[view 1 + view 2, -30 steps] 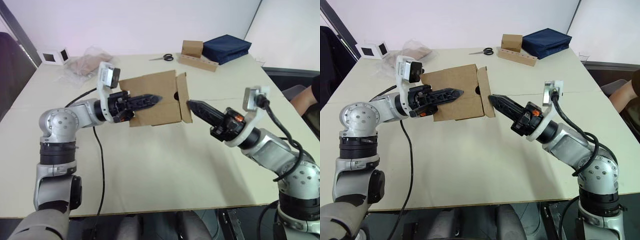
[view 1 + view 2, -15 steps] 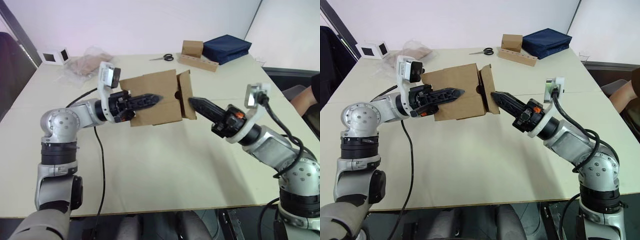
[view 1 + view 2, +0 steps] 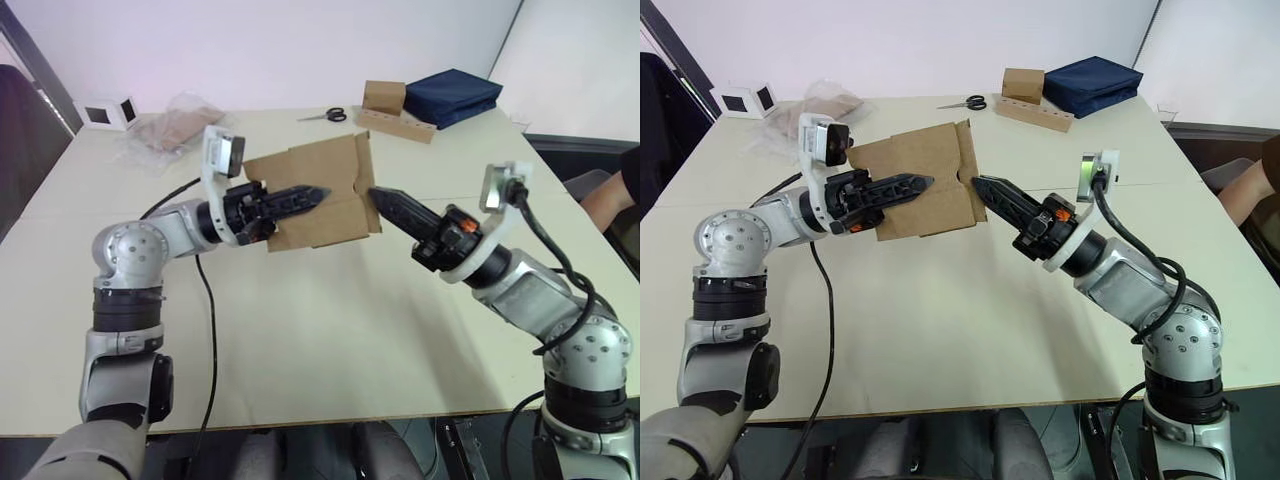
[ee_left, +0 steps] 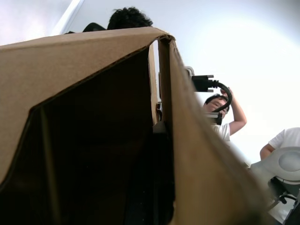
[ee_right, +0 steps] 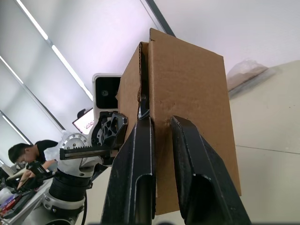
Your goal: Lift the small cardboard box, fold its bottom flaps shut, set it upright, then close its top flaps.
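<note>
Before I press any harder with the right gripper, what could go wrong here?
The small brown cardboard box hangs above the cream table, held only by the left gripper clamping one wall. A harder push from the right gripper against the folded end flap could twist the box loose. Its fingertips sit near the flap's edge and might slip off.

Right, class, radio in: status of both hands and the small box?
Left hand clamped on small cardboard box, held off the table. Right hand, fingers slightly apart, pressing the end flap flat. Nothing in the way.
</note>
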`<action>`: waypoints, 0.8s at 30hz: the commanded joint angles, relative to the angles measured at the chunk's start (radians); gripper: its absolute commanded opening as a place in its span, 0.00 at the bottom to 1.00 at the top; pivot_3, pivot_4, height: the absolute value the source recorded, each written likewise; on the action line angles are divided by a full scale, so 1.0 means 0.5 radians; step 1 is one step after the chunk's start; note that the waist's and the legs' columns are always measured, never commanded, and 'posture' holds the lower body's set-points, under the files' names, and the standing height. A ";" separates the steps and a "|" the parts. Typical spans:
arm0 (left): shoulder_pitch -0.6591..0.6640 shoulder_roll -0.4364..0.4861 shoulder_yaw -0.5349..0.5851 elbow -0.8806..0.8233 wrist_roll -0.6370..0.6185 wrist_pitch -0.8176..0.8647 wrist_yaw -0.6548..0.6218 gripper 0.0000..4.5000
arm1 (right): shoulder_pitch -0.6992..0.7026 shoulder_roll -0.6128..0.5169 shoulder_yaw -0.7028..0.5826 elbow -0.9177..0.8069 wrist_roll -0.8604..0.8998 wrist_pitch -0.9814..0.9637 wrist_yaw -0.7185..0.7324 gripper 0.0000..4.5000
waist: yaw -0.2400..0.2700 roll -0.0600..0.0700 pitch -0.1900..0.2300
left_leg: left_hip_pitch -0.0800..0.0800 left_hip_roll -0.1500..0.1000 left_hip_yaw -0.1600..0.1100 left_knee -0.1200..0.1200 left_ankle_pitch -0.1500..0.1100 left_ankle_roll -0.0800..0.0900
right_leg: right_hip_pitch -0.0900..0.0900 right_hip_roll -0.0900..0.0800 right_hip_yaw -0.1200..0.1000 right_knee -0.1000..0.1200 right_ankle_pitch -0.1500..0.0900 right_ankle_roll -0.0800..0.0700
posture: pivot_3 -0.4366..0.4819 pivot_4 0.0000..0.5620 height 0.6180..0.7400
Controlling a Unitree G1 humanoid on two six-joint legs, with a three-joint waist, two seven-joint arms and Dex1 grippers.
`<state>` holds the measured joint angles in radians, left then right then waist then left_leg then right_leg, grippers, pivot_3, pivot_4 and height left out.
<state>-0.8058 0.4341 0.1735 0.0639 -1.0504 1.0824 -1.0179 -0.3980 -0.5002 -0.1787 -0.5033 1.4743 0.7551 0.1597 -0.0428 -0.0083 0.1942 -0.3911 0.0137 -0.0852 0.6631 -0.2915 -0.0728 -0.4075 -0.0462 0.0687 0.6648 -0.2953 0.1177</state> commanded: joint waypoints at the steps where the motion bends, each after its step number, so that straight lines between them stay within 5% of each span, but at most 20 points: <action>1: -0.032 -0.009 0.017 -0.085 -0.061 0.001 0.005 0.00 | -0.014 -0.003 0.046 -0.094 0.002 0.005 0.017 0.13 | 0.000 0.000 0.000 | 0.000 0.000 0.000 0.000 0.000 0.000 | 0.000 0.000 0.000 0.000 0.000 0.000 | 0.48 0.27 1.00; 24: -0.015 0.023 0.013 -0.084 -0.055 0.017 -0.015 0.00 | -0.064 -0.230 -0.143 0.098 0.124 0.061 0.165 0.13 | 0.001 0.000 0.000 | 0.000 0.000 0.000 0.000 0.000 0.000 | 0.000 0.000 0.000 0.000 0.000 0.000 | 0.48 0.27 1.00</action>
<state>-0.8050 0.4400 0.1731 0.0569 -1.0575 1.0986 -1.0117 -0.4123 -0.6075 -0.2169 -0.4442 1.5104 0.7910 0.2351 -0.0425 -0.0083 0.1942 -0.3911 0.0136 -0.0852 0.6631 -0.2915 -0.0727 -0.4074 -0.0462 0.0687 0.6647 -0.2953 0.1177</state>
